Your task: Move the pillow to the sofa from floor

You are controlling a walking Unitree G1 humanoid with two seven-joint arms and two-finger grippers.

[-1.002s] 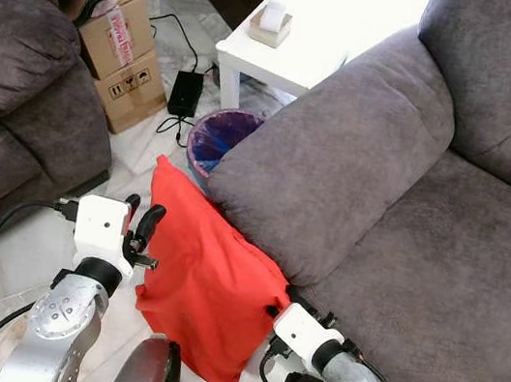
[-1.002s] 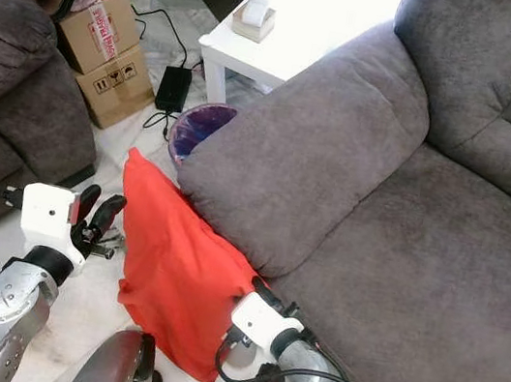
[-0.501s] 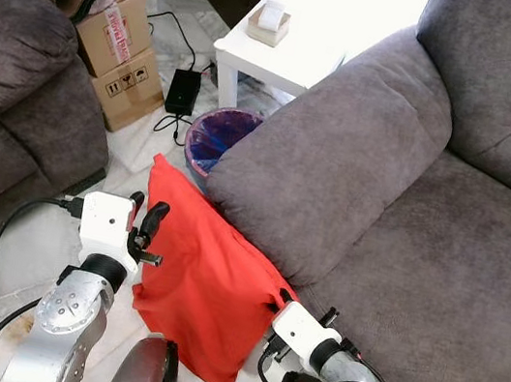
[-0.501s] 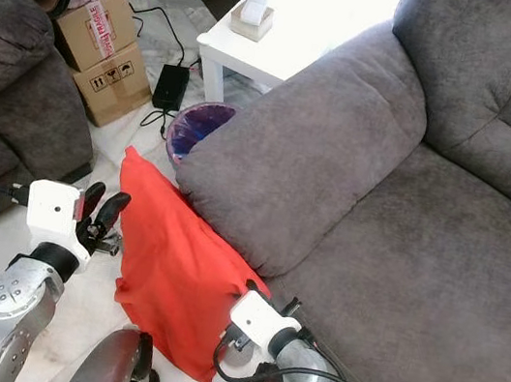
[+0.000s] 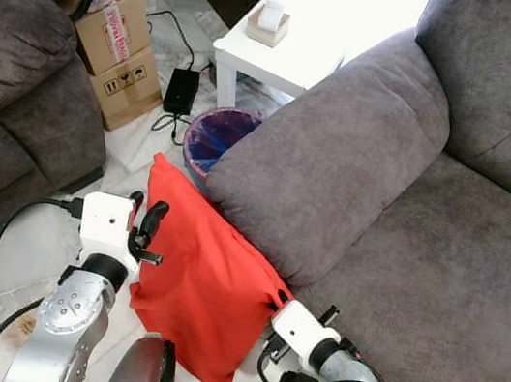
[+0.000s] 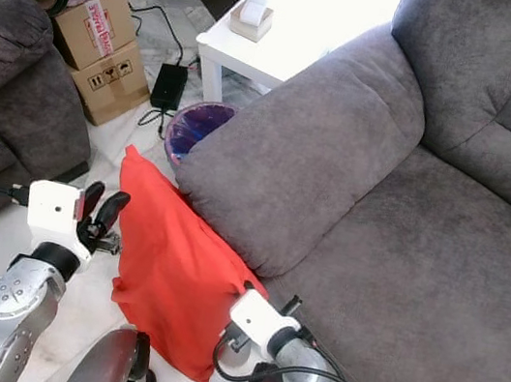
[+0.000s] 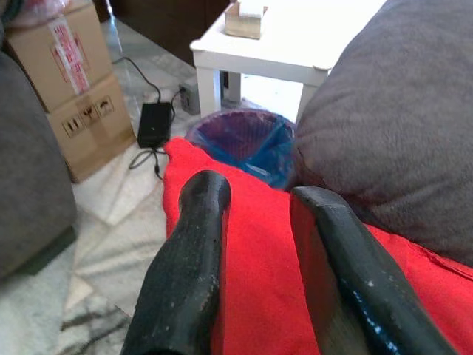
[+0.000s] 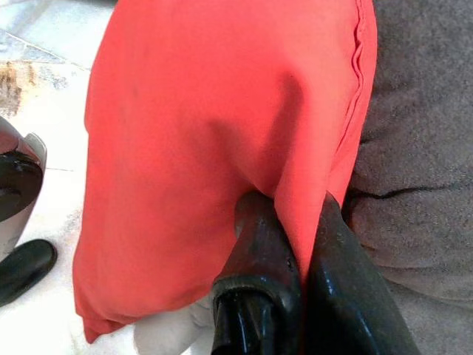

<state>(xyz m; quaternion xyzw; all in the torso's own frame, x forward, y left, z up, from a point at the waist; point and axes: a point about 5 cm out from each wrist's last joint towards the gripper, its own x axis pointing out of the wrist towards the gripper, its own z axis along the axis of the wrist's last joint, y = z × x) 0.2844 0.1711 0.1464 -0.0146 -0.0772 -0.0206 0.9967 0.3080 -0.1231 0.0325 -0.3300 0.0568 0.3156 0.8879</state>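
The red pillow [image 5: 202, 275] stands on the pale marble floor [image 5: 31, 242], leaning against the front of the grey sofa [image 5: 424, 239] just under the sofa's big rounded armrest [image 5: 340, 156]. Its long axis runs along the sofa's front: 1 pointed corner aims up and away toward the bin, and the opposite corner points down to the floor near the robot's legs. The upper edge of the pillow is tucked against the armrest, touching it.

The right gripper [image 8: 292, 244] is at the pillow's edge nearest the sofa seat, and its 2 black fingers are nearly closed on a fold of the red cover, pinching the fabric between them. In the head views its white wrist sits right where the pillow meets the sofa, so the fingertips themselves are hard to make out there.

The left gripper [image 7: 259, 244] is on the far side of the pillow from the sofa, close beside the pillow's free edge. Its 2 fingers stand apart with a narrow gap, and red cloth shows beyond that gap; nothing is held between them.

Beyond the pillow's upper corner, beside the armrest, is a round bin with a blue liner [image 5: 218, 136], close to the corner, perhaps touching it. Behind the bin stands a white side table [image 5: 283, 54] with a small box [image 5: 270, 23] on it. Farther from the sofa are stacked cardboard boxes [image 5: 121, 56], a black power adapter [image 5: 179, 90] with its cable on the floor, and a 2nd grey couch [image 5: 6, 100].
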